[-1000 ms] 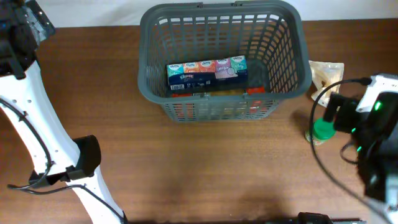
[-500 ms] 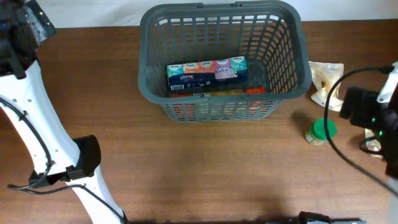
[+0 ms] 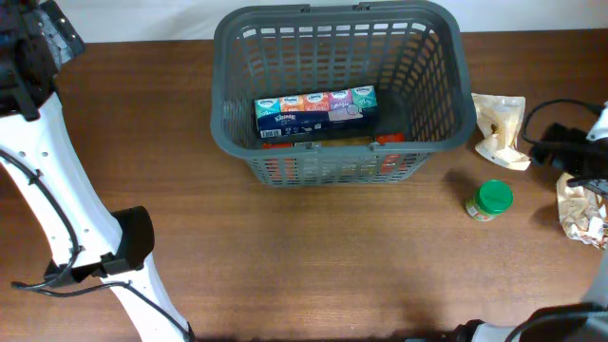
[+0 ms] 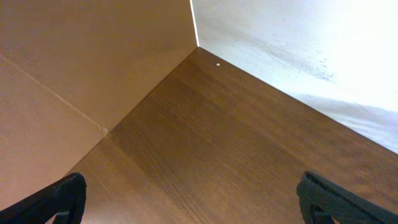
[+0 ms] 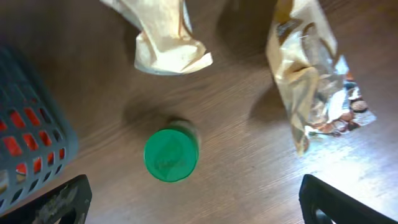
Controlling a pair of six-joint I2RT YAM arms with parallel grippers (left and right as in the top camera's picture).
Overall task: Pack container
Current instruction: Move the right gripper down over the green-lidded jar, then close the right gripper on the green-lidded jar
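The dark grey basket (image 3: 439,90) stands at the table's far middle; its corner shows in the right wrist view (image 5: 25,134). In it lie a tissue multipack (image 3: 315,111) and red and orange items beneath. A green-lidded jar (image 3: 490,200) stands upright on the table right of the basket, below my right wrist camera (image 5: 171,154). My right gripper (image 5: 196,211) is open and empty, above and apart from the jar; it is at the right edge of the overhead view (image 3: 560,152). My left gripper (image 4: 196,205) is open and empty over bare wood at the far left (image 3: 27,47).
A beige pouch (image 3: 500,119) (image 5: 163,37) lies right of the basket. A crumpled snack bag (image 3: 579,209) (image 5: 311,68) lies at the right edge. A cardboard wall (image 4: 74,56) borders the table's left corner. The left arm's white links (image 3: 47,190) cross the left side.
My right arm has moved down and slightly to the right; the green-lidded jar stays where it stood. The left arm and the basket have not moved.
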